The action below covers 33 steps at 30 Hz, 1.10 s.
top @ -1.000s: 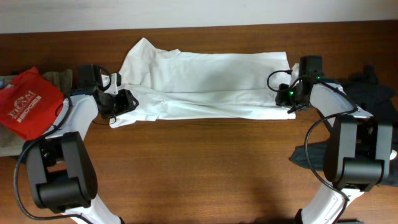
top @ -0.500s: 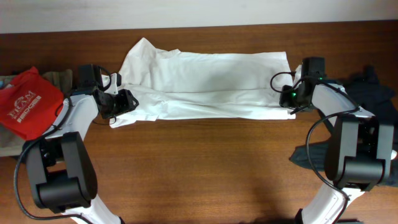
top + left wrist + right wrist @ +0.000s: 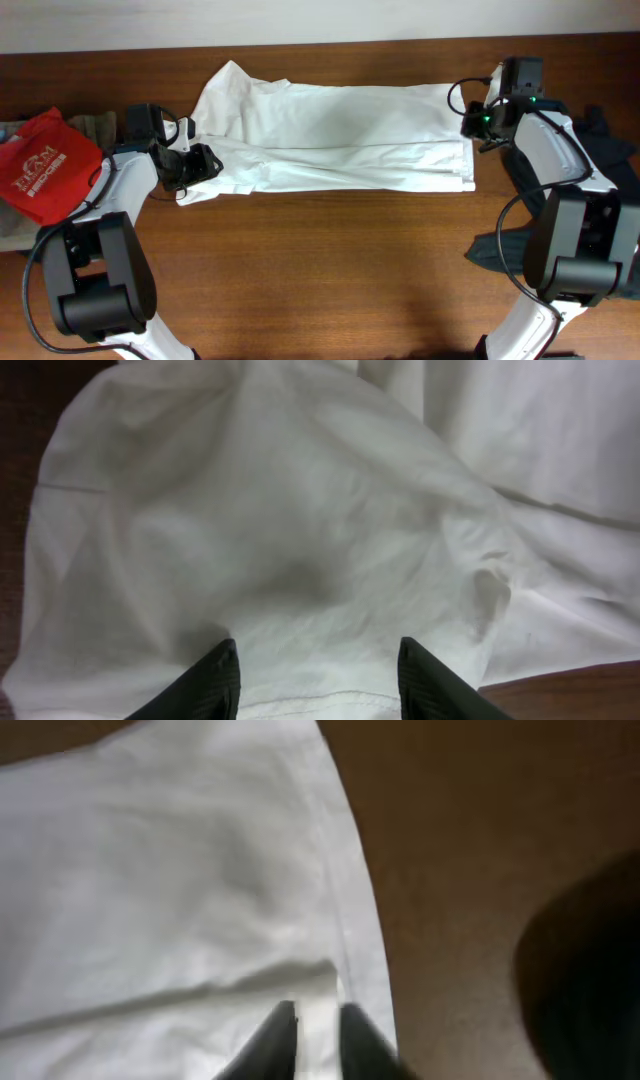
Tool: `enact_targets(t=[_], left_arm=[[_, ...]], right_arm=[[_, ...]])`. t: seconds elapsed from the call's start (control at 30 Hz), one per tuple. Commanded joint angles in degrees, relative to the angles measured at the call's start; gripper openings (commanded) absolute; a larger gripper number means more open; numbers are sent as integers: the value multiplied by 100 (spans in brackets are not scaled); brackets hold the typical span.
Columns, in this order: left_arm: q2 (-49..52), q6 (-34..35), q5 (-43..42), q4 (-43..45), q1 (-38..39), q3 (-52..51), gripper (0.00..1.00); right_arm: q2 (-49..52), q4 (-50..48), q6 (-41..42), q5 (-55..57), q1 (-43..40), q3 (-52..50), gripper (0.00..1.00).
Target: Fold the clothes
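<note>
At the shirt's two ends: pincers set for a lengthwise fold.

Right pincer [image 3: 312,1020] nearly pressed together, nothing between its tips, raised above the shirt's right edge. Left pincer [image 3: 315,660] spread, tips resting on bunched cloth at the left end, nothing pinched. Judgement: both should catch one layer only and lift evenly, keeping the hem taut. Shirt lies lengthwise across the far side of the table [image 3: 320,270]: thin white cotton, soft creases, stitched hem; wood smooth, dark.

Robot lab, wooden table [image 3: 320,260] (two arms)
</note>
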State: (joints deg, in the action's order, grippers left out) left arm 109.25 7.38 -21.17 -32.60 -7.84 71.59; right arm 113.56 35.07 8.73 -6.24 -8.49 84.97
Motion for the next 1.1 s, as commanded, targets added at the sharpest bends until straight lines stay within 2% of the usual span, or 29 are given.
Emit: enact_targets(t=[0.0,0.2,0.43,0.53,0.77,1.07], left_arm=[[42,-11,-46,-4,7,0,50],[42,-11,-48,-4,9,0,50],[42,-11,-48,-7,9,0,50],[42,-11,-48,-7,9,0,50],[42,-11,-46,-4,9,0,50],[42,-11,-46,-4,9,0,50]], right_arm=[[63,138,-33,70,-15,-391,45],[142,-345,-33,-181,-13,-1150,44],[140,-608,-31,-221,46,-1191,40],[92,-190,-33,448,-15,-719,50],[120,463,-33,466,295,-494,49],[573,315,-31,560,398,-566,47]])
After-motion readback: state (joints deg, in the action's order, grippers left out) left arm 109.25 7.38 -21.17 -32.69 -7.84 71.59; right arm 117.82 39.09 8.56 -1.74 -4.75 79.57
